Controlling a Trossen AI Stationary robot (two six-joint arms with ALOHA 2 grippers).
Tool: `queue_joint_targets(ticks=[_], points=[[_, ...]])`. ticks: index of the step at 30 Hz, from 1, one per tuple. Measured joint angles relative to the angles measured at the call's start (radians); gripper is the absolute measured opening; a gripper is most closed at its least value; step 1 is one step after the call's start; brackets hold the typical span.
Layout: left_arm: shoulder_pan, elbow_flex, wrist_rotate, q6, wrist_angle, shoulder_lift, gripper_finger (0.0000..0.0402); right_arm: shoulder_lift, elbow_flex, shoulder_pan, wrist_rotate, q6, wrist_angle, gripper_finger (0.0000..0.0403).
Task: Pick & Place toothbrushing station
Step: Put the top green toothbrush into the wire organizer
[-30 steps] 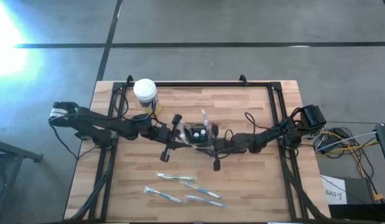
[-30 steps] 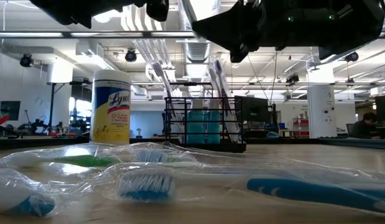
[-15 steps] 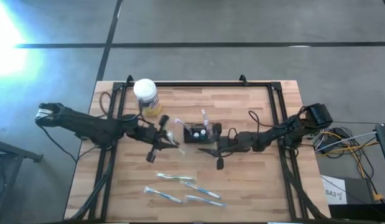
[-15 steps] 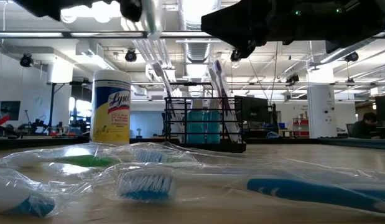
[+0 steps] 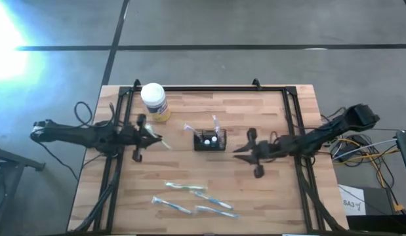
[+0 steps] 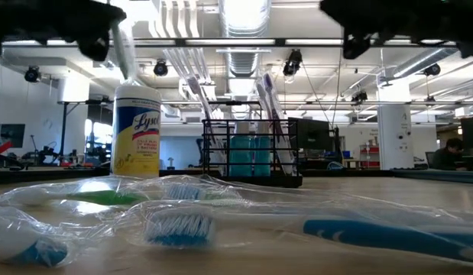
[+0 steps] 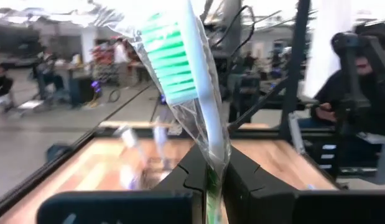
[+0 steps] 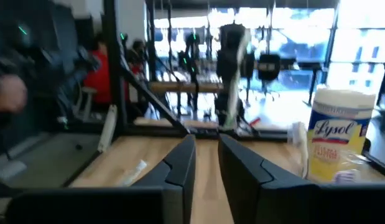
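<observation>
Mid-table [image 5: 268,111]: toothbrushing station [image 5: 209,140], long axis left-right

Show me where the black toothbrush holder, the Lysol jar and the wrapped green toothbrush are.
toothbrush holder [image 5: 209,140], high view, on its top face.
Lysol jar [image 6: 137,134], low view, on its yellow label.
wrapped green toothbrush [image 7: 170,71], left wrist view, on its green bristles.

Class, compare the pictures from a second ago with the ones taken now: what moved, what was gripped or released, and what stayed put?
Both arms drew away from the black toothbrush holder. The left pincer pulled back to the table's left edge, shut on a wrapped green-bristled toothbrush. The right pincer retreated rightward, holding nothing, its fingers slightly apart. The holder, the Lysol canister and the wrapped toothbrushes at the near edge stayed put.
</observation>
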Motion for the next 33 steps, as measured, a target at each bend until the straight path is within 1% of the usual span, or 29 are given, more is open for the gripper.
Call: queue_joint_targets(ticks=[3, 6, 8, 12, 15, 21, 26, 30, 33], points=[[0.000, -0.016, -0.044, -0.042, -0.099, -0.080, 0.0025, -0.079, -0.095, 0.024, 0.000, -0.005, 0.090, 0.0044], [0.000, -0.031, -0.058, -0.063, -0.140, -0.136, 0.0025, -0.153, -0.184, 0.035, 0.012, -0.003, 0.172, 0.0023], [0.000, -0.049, -0.059, -0.063, -0.158, -0.163, 0.0025, -0.202, -0.231, 0.036, 0.020, 0.002, 0.192, 0.0013], [0.000, -0.069, -0.084, -0.061, -0.157, -0.201, 0.0025, -0.278, -0.297, 0.035, 0.070, 0.017, 0.191, 0.0009], [0.000, -0.092, -0.087, -0.058, -0.158, -0.213, 0.0026, -0.316, -0.300, 0.035, 0.081, 0.018, 0.136, 0.0008], [0.000, -0.126, -0.087, -0.057, -0.158, -0.223, 0.0025, -0.323, -0.300, 0.035, 0.092, 0.001, 0.129, 0.0008], [0.000, -0.127, -0.103, -0.059, -0.142, -0.216, 0.0025, -0.323, -0.300, 0.035, 0.091, -0.008, 0.129, 0.0008], [0.000, -0.127, -0.105, -0.041, -0.030, -0.188, 0.0025, -0.323, -0.299, 0.035, 0.092, -0.013, 0.129, 0.0008], [0.000, -0.127, -0.104, -0.001, 0.086, -0.129, 0.0025, -0.323, -0.299, 0.035, 0.114, -0.016, 0.129, 0.0008]])
